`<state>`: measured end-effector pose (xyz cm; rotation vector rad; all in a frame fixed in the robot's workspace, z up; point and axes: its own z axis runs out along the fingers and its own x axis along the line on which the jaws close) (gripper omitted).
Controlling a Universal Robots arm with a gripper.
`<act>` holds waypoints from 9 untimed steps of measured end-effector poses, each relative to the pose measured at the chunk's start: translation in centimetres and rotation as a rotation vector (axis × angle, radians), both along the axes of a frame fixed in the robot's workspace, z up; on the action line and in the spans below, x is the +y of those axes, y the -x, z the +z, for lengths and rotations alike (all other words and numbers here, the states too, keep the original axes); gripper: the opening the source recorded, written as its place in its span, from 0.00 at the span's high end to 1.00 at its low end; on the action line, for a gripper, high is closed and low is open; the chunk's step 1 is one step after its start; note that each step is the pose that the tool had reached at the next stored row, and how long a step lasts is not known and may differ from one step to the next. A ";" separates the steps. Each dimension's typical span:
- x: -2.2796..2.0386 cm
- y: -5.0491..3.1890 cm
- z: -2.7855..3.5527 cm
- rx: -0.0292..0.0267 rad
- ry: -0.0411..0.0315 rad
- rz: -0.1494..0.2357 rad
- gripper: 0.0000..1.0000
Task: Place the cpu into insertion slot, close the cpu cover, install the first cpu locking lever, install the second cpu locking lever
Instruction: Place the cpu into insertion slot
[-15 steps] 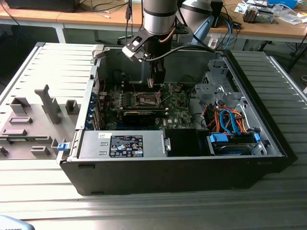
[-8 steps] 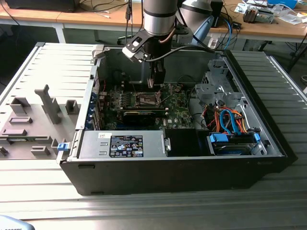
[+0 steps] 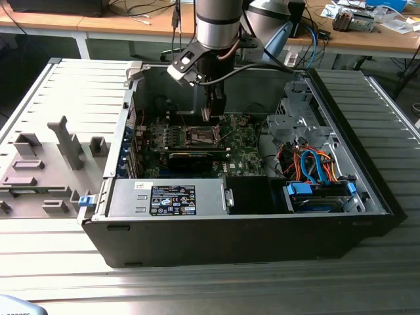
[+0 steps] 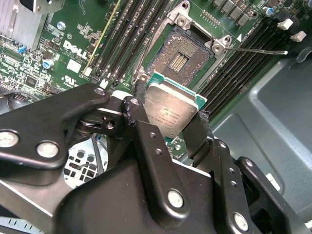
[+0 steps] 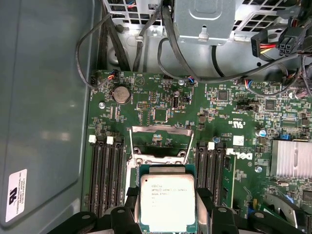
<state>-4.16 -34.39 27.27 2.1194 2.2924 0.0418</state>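
My gripper (image 4: 170,108) is shut on the cpu (image 4: 171,113), a flat square chip with a silvery top held by two opposite edges between the black fingers (image 5: 130,199). In both wrist views the cpu (image 5: 167,202) hangs a little above the green motherboard. The insertion slot (image 4: 180,56) lies bare and dark inside its metal rim, just beyond the chip. The cpu cover (image 5: 146,129) stands swung open at the slot's far side. In the exterior view the gripper (image 3: 213,113) hangs inside the open computer case, just above the slot (image 3: 202,136).
A thin wire locking lever (image 4: 258,50) sticks out beside the slot. Long black memory slots (image 5: 108,175) flank the slot on both sides. Cables (image 5: 146,44), a drive cage (image 3: 295,125) and the case walls (image 3: 121,138) hem in the board. A heatsink (image 5: 291,158) sits nearby.
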 end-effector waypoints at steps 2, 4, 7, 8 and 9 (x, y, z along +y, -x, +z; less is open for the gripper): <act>0.00 0.00 -0.08 -0.0001 -0.0001 0.000 0.45; 0.00 0.00 -0.13 0.0000 0.0001 0.000 0.45; 0.00 0.00 -0.17 0.0000 0.0000 0.000 0.45; 0.00 0.01 -0.18 0.0000 0.0000 0.000 0.45; 0.00 0.03 -0.20 0.0000 0.0000 0.000 0.45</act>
